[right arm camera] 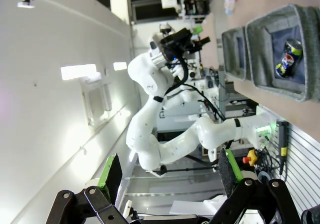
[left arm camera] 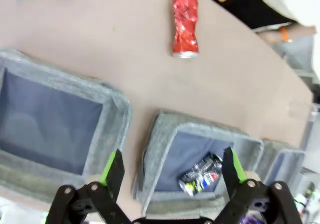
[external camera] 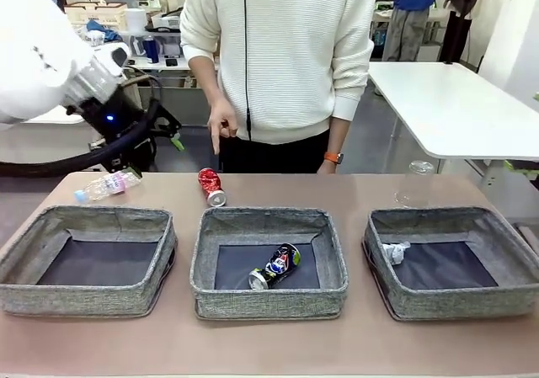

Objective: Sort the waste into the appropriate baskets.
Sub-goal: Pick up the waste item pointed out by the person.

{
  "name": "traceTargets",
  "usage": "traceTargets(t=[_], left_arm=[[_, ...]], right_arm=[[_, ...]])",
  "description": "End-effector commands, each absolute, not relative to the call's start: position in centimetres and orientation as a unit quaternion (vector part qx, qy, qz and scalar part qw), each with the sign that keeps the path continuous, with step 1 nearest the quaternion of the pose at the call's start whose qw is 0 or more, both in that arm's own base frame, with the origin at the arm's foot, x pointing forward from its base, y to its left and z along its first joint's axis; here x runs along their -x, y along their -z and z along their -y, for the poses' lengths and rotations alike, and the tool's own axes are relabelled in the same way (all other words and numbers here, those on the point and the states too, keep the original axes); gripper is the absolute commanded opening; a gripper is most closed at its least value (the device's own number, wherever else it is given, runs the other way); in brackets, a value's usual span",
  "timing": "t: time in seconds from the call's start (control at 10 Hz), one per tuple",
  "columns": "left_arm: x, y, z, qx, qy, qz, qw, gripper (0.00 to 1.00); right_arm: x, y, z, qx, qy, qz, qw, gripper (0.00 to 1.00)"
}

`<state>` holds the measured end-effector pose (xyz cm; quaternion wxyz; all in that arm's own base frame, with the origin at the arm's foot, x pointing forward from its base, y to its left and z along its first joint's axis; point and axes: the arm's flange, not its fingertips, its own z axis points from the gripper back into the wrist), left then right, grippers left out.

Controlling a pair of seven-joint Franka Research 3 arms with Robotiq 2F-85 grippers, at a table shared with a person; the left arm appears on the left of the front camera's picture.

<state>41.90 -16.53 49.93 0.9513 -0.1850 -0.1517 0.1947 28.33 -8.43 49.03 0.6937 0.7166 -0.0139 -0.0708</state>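
Observation:
A crushed red can (external camera: 210, 186) lies on the table behind the middle basket (external camera: 269, 300), and a crushed dark can (external camera: 275, 266) lies inside that basket. A blue-capped clear bottle (external camera: 105, 186) rests behind the left basket (external camera: 84, 298). A clear cup (external camera: 413, 184) stands behind the right basket (external camera: 459, 304), which holds a white paper wad (external camera: 394, 252). My left gripper (external camera: 168, 132) hovers high at the far left, open and holding nothing. In the left wrist view, the open left gripper (left arm camera: 172, 169) looks down on the red can (left arm camera: 185, 25) and the dark can (left arm camera: 202, 175). The right gripper (right arm camera: 170, 171) is open with nothing between its fingers.
A person in a white sweater (external camera: 278, 50) stands at the table's far edge with one hand (external camera: 223, 121) hanging above the red can. A white table (external camera: 455, 109) stands behind at the right. Bare tabletop runs in front of the baskets.

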Motion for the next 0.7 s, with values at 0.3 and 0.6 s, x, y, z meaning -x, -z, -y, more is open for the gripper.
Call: traceTargets(t=[0.3,0.6], left_arm=[[-53.2,-47.1,22.8,0.065,-0.143,0.128,0.979,1.00],[-56.7,-43.2,24.6,0.067,-0.129,0.151,0.978,1.00]], right_arm=[[-28.4,-49.2,8.4,-0.723,0.063,0.021,0.688,1.00],[-28.4,-49.2,8.4,-0.723,0.063,0.021,0.688,1.00]])
